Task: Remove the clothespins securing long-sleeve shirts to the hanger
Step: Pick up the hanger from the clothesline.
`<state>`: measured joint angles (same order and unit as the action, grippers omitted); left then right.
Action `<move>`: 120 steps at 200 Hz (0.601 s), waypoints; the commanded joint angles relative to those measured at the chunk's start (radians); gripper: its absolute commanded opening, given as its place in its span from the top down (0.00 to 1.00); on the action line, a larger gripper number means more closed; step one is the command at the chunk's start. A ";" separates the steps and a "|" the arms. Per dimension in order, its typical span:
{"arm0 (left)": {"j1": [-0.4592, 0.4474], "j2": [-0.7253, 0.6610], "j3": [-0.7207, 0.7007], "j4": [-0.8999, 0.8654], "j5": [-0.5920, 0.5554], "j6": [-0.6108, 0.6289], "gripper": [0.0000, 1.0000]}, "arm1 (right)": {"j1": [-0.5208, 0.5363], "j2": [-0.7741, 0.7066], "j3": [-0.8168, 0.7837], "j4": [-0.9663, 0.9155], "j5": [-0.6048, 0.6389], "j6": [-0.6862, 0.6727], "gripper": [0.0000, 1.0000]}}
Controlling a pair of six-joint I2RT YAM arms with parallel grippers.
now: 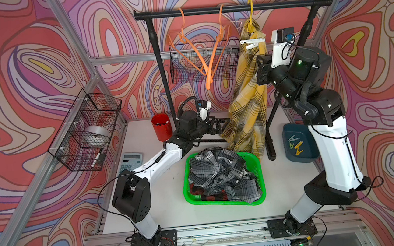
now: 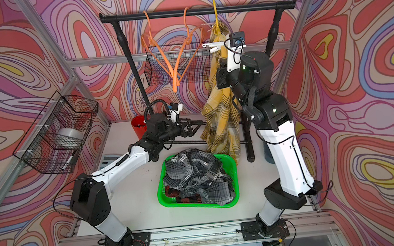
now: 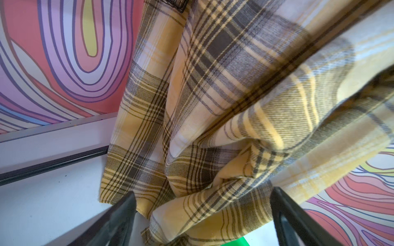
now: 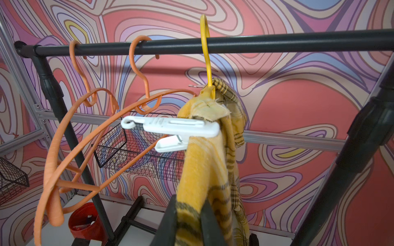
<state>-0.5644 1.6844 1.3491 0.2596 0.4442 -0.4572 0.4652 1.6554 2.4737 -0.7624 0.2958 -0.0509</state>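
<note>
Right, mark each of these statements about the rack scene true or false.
The white plastic clothespin grips the yellow plaid shirt. True.
The two orange plastic hangers carry shirts. False: both hang bare.
The right tool is closed on the yellow plaid shirt. True.
The green plastic basket is empty. False: it holds a grey plaid shirt and a red-and-black check shirt.
The left tool is shut. False: it is open.

L gripper (image 3: 203, 193) low, jaws wide; R gripper (image 4: 188, 215) raised, clamped.
</note>
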 commanded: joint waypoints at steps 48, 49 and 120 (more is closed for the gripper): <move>0.026 -0.057 -0.044 0.035 -0.011 -0.004 0.07 | -0.004 -0.107 -0.078 0.206 -0.050 -0.027 1.00; 0.027 -0.057 -0.044 0.035 -0.010 -0.004 0.07 | -0.004 -0.108 -0.081 0.209 -0.049 -0.028 1.00; 0.047 -0.070 -0.061 0.044 -0.007 -0.018 0.07 | -0.004 -0.099 -0.062 0.235 -0.062 -0.047 1.00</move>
<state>-0.5240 1.6566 1.3022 0.2665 0.4435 -0.4690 0.4652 1.5738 2.3753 -0.6548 0.2638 -0.0753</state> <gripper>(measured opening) 0.928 0.166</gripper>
